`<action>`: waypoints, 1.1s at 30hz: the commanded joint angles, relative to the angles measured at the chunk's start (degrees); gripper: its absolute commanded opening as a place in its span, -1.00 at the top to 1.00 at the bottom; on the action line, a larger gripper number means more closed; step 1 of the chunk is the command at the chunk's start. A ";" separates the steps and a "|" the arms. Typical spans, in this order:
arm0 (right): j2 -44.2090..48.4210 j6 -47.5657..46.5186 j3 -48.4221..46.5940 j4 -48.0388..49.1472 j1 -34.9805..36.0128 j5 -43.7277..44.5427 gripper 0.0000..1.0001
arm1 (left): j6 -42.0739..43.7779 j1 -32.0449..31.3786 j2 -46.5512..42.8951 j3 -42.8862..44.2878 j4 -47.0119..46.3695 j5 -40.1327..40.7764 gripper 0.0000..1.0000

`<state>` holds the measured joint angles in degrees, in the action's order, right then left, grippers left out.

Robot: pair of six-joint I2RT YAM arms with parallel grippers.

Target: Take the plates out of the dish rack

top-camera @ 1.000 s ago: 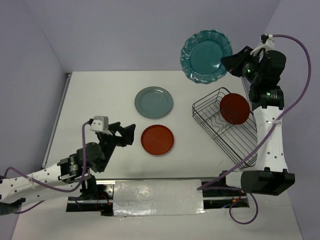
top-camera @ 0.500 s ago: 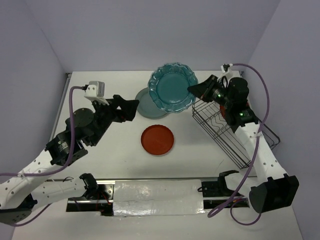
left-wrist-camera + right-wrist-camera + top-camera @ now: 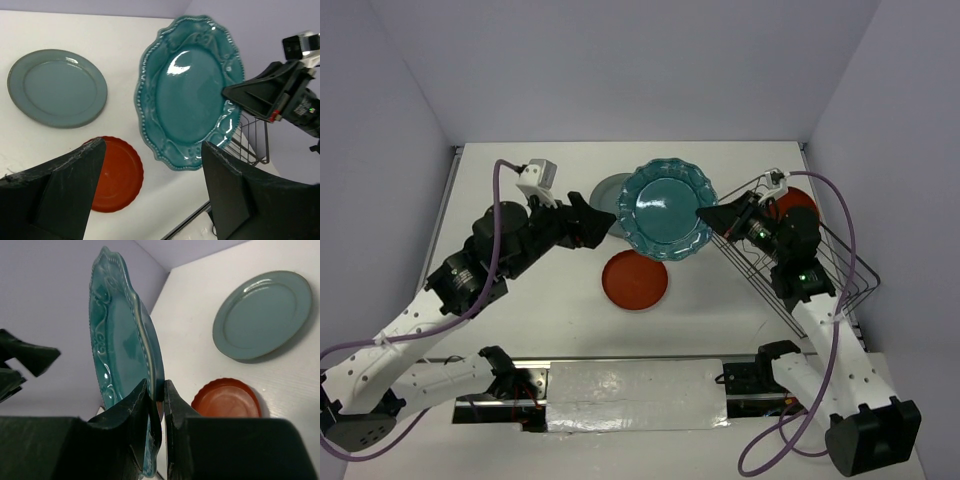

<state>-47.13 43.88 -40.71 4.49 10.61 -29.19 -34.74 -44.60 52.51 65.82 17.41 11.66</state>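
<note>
Top view: the right gripper (image 3: 708, 214) has swung the teal plate (image 3: 667, 208) off the dish rack (image 3: 760, 285) to just ahead of the left gripper (image 3: 592, 222), which suggests a handover.

Left wrist: its widened fingers (image 3: 60, 185) frame the plate.

Right wrist: the fingers (image 3: 172, 405) pinch the plate's rim.

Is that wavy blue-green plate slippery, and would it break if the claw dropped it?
Probably slippery: the teal plate has glossy highlights, and the right claw pinches only its rim. It looks stiff, showing no sag though held by one edge. Likely breakable if dropped, since it looks like glazed ceramic.
</note>
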 commanded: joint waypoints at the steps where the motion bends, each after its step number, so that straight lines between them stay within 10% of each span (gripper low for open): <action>1: 4.06 4.81 0.10 15.28 1.08 -2.71 1.00 | -0.50 0.48 -0.66 -0.96 -1.68 -1.03 -0.78; 15: 0.82 6.13 7.13 24.86 11.79 2.02 1.00 | -2.96 0.48 2.24 -10.09 -13.98 -6.48 -0.61; 20: -1.73 4.90 6.87 25.04 14.96 4.05 1.00 | -3.58 0.48 1.90 -13.17 -15.21 -5.07 0.13; 23: -2.26 4.11 7.13 24.86 15.75 5.10 1.00 | -4.54 0.57 0.40 -14.23 -14.69 -2.44 0.97; 33: -5.77 0.25 8.89 25.13 17.34 6.16 0.83 | -5.95 0.83 -2.85 -16.43 -17.68 -1.47 1.00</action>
<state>-52.21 46.63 -31.35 23.11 25.45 -23.62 -40.03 -42.68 48.51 48.73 6.24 9.93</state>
